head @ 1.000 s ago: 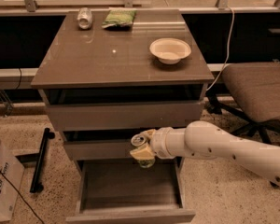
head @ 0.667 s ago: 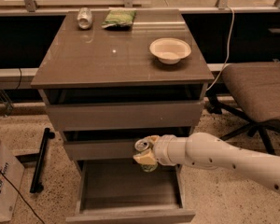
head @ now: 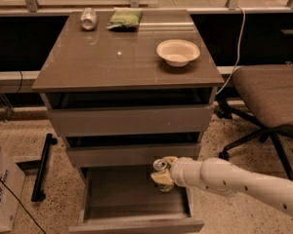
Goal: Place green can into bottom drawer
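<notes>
The gripper (head: pixel 162 172) hangs over the far right part of the open bottom drawer (head: pixel 136 225). Its fingers (head: pixel 158 178) are closed tight around the green can (head: pixel 159 165), which is held upright.

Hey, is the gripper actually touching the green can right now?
Touching. The camera view shows the gripper clamped around the green can, with its fingers against the can's sides, over the open bottom drawer.
</notes>
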You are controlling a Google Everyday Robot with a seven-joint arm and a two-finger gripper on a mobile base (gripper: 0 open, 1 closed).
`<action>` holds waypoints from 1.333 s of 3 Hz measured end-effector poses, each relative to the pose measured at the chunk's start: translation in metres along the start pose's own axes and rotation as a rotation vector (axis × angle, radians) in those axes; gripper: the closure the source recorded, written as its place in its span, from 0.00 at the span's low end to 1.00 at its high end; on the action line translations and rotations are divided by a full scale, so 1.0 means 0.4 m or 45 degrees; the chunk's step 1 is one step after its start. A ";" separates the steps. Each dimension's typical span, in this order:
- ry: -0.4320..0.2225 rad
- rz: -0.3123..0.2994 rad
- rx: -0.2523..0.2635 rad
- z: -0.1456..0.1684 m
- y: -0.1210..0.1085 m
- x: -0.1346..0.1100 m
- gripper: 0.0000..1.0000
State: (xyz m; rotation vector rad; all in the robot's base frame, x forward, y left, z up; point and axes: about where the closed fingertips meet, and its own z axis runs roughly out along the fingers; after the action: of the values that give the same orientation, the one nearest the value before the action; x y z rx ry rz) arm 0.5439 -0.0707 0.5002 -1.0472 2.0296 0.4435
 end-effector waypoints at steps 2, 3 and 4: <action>-0.034 0.020 -0.011 0.052 0.006 0.047 1.00; -0.156 0.000 -0.033 0.132 -0.003 0.102 1.00; -0.197 0.016 -0.052 0.199 -0.003 0.182 1.00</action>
State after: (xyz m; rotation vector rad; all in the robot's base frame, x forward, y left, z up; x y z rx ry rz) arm 0.5587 -0.0611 0.3940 -0.9935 1.8980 0.5579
